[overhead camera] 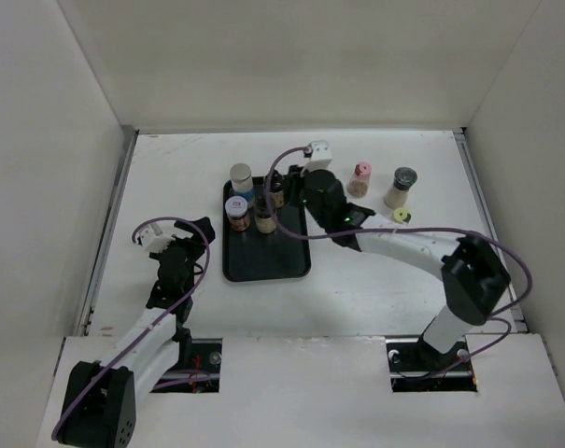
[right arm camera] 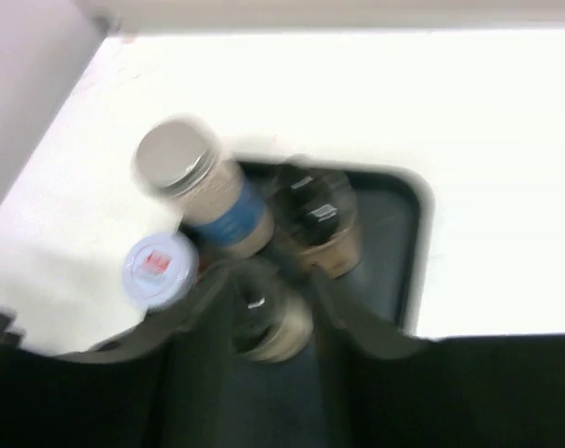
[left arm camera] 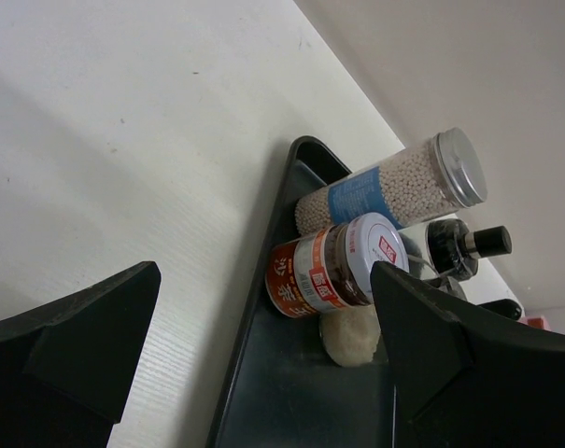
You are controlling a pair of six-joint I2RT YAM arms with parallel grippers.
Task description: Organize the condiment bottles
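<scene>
Tray: black tray (overhead camera: 273,263) on the white desk (overhead camera: 170,168) carries four bottles crowded at its far end; silver-capped bottle (overhead camera: 241,177), red-labelled bottle (overhead camera: 236,210), black-capped bottle (right arm camera: 315,222), dark-capped bottle (right arm camera: 263,325)
Off the tray: pink-capped bottle (overhead camera: 360,177) and grey-capped bottle (overhead camera: 402,187) stand upright on the desk to the tray's right, well apart from it; a small yellowish item (overhead camera: 401,217) sits near them, too small to identify
Right arm: right claw (right arm camera: 268,299) moves high above the bottles in the tray; its fingers are partly closed with nothing between them
Left arm: left claw (left arm camera: 265,273) spread wide with nothing between its fingers, low beside the tray's left edge
Handling: bottles look small, rigid and probably light; smooth round walls may slip; best taken across the body just below the cap and kept upright; close neighbours could easily be knocked over
</scene>
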